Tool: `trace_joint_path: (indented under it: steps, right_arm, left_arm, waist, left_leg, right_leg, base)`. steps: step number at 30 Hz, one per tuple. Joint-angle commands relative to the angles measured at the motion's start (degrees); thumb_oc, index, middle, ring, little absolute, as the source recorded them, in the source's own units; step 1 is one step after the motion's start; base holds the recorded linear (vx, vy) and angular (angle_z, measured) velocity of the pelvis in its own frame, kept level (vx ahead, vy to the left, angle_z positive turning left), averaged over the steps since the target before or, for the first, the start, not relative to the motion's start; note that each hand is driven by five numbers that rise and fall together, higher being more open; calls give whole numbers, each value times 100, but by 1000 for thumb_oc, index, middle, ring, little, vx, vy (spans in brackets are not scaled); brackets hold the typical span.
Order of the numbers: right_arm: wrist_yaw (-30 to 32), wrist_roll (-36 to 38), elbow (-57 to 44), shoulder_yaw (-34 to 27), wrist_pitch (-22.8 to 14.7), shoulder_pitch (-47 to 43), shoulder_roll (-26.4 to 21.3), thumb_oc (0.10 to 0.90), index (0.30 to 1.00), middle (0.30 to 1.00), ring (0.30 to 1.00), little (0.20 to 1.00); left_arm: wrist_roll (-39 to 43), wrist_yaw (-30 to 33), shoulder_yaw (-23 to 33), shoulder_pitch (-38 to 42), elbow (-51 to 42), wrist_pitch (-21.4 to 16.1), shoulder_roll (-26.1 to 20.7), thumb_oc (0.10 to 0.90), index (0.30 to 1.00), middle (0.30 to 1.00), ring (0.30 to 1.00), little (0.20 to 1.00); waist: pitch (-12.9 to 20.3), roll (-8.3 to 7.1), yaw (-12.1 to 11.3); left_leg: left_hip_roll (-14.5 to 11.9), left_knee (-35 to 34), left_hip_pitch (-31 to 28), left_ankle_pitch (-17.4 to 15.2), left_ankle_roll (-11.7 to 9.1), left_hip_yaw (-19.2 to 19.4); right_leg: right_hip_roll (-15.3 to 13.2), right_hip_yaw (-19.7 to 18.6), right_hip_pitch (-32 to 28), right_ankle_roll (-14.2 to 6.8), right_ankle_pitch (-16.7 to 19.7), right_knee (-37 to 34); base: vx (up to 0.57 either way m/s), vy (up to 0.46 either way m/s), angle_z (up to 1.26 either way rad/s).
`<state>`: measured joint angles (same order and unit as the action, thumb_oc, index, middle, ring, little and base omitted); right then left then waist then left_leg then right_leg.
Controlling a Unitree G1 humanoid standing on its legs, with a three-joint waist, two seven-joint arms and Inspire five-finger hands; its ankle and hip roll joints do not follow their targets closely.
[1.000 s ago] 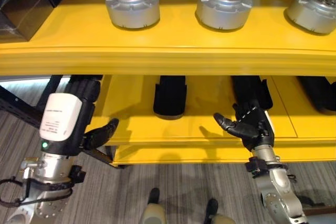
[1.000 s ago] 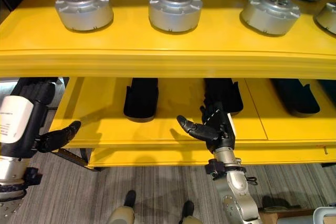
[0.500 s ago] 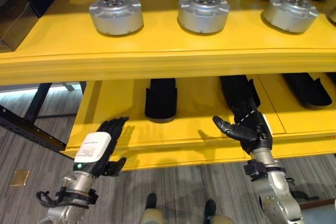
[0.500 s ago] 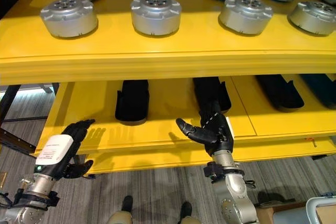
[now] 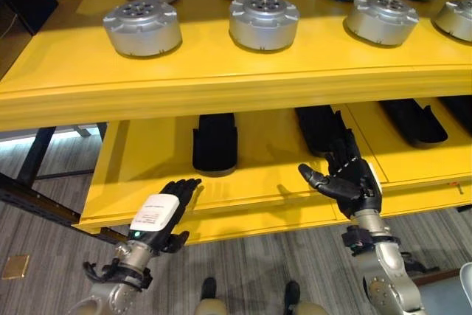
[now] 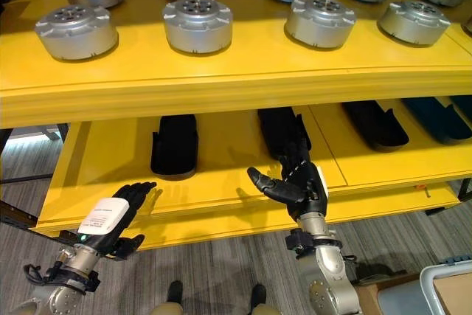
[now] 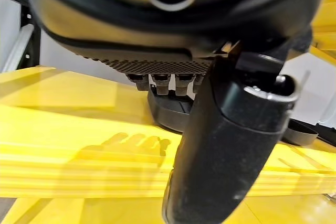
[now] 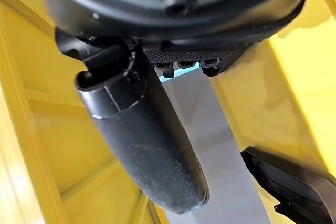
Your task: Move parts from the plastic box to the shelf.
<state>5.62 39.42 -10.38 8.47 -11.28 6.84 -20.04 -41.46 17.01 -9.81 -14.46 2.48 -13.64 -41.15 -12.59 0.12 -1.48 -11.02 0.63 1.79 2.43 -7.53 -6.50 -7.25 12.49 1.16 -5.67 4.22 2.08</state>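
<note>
A yellow two-tier metal shelf (image 5: 221, 82) carries rows of round silver machined metal parts (image 5: 264, 21) on its upper board. Long black moulded plastic parts (image 5: 214, 142) lie well apart on the lower board, possibly open-topped trays.

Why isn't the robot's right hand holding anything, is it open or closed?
Open. The right hand hangs in front of the lower yellow shelf with straight fingers, thumb out and nothing between them.
</note>
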Motion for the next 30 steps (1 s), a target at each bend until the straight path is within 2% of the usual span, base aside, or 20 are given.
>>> trace_joint_path:
  steps: [1, 20, 30]
  right_arm:
    - [-28, -113, -354, -130, -758, -325, 60, 900, 1000, 1000, 1000, 1000]
    - [1, -103, -340, -50, -780, -321, 65, 900, 1000, 1000, 1000, 1000]
    - [13, -78, -328, -57, -787, -229, 61, 900, 1000, 1000, 1000, 1000]
  left_arm:
    - [-53, 350, 115, 432, -80, -49, -29, 900, 1000, 1000, 1000, 1000]
    - [-54, 290, -497, 911, 900, 116, 295, 900, 1000, 1000, 1000, 1000]
    - [-42, 347, -592, 1078, 1309, 251, 496, 900, 1000, 1000, 1000, 1000]
  waist:
    - [303, -140, 57]
    - [335, -209, 170]
    - [358, -246, 215]
  left_leg:
    - [-309, -219, 117, 368, 24, 115]
    - [-351, -189, 39, 320, 31, 232]
    - [-380, -192, 13, 312, 23, 265]
  right_leg:
    - [-83, -89, -135, -75, -702, 354]
    - [-55, -193, -133, -66, -690, 357]
    - [-30, -237, -138, -65, -666, 314]
  base:
    - [9, 2, -9]
    - [12, 1, -5]
    - [0, 0, 0]
